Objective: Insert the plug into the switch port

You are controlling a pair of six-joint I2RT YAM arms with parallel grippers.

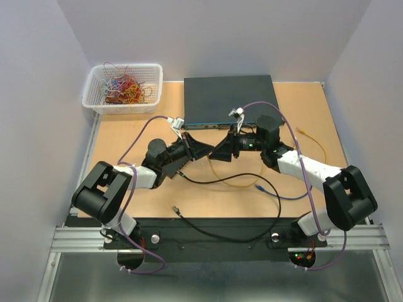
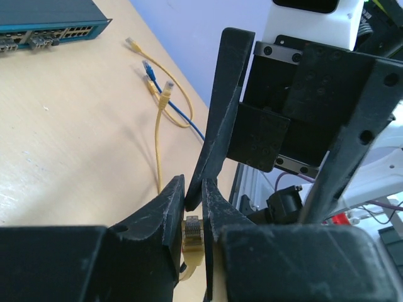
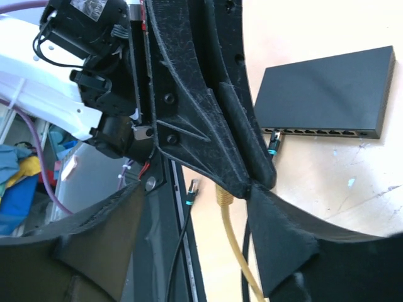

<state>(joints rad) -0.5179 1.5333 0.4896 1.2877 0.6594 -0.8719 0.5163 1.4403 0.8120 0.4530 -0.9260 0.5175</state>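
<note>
The dark switch (image 1: 230, 100) lies at the back of the table, ports facing the arms; it also shows in the left wrist view (image 2: 50, 22), and another, smaller switch shows in the right wrist view (image 3: 327, 94). My left gripper (image 1: 203, 150) is shut on a yellow plug (image 2: 192, 229), whose cable (image 3: 236, 245) hangs down. My right gripper (image 1: 220, 151) is wide open and empty, tip to tip with the left gripper. One of its fingers (image 2: 220, 113) touches the left jaws just above the plug. Both grippers hover over the table, in front of the switch.
A black cable's plug (image 3: 272, 148) sits in a switch port; its other plug (image 3: 192, 189) lies loose near the front edge. Loose yellow (image 2: 165, 94) and blue (image 2: 148, 66) plugs lie on the table. A white basket (image 1: 123, 88) of cables stands back left.
</note>
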